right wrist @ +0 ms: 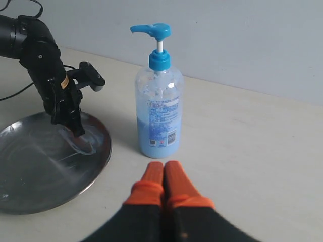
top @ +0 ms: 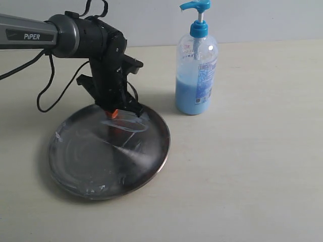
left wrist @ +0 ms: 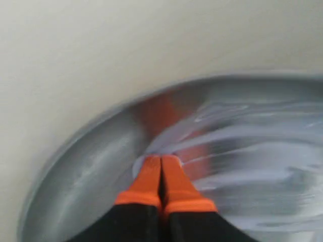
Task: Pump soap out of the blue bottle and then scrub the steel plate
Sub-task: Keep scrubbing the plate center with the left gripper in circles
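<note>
The steel plate [top: 91, 174] lies on the table at the left, smeared with pale streaks of soap [top: 132, 126]. My left gripper [top: 114, 114] is shut, its orange tips pressed down on the plate's far part, in the soap. In the left wrist view the left gripper [left wrist: 161, 162] touches the steel plate [left wrist: 86, 171] amid smeared soap [left wrist: 262, 151]. The blue bottle [top: 196, 75] stands upright just right of the plate, about half full. The right gripper [right wrist: 164, 167] is shut and empty, hovering short of the blue bottle [right wrist: 158, 108]; it is outside the exterior view.
A black cable [top: 53, 91] loops from the left arm [top: 75, 35] down beside the plate. Bare beige table [top: 252, 166] spreads to the right and front. A grey wall [top: 262, 17] backs the table.
</note>
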Controlling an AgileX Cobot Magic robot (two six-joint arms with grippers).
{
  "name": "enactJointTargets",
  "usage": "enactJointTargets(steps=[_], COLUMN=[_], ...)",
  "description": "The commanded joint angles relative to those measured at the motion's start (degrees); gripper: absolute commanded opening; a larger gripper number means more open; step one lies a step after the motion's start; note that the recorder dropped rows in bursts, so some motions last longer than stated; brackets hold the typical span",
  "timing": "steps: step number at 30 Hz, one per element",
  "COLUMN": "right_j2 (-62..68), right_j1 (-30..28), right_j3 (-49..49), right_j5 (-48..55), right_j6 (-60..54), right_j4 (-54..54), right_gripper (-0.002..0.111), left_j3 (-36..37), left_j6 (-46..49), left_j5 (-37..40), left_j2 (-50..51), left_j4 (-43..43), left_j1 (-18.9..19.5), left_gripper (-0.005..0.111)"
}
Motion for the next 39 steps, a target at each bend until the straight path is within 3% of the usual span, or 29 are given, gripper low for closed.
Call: enactJointTargets(steps=[1, 13, 24, 29, 39], right_j2=[-0.3, -0.3, -0.3, -0.3, -0.3], right_j1=[0.0, 0.0, 0.0, 0.0, 0.0], right_j3=[0.1, 0.1, 0.1, 0.1, 0.1], right_j5=[-0.6, -0.6, -0.6, -0.6, -0.6], right_j6=[-0.2, -0.2, -0.2, -0.2, -0.2], right_j4=[0.2, 0.2, 0.2, 0.2, 0.2], right_gripper=[0.0, 0.0, 0.0, 0.0, 0.0], left_j3=[0.6, 0.6, 0.6, 0.6, 0.6], left_j6=[-2.5, 5.7, 13.4, 13.6, 3.1], left_j5=[4.8, 3.0, -3.3, -4.8, -1.1], left_j2=[0.9, 0.9, 0.9, 0.9, 0.9], left_j4=[5.0, -13.3, -29.3, -26.9, -8.9], left_j1=[0.1, -0.7, -0.7, -0.7, -0.7], left_gripper=[0.0, 0.0, 0.0, 0.0, 0.0])
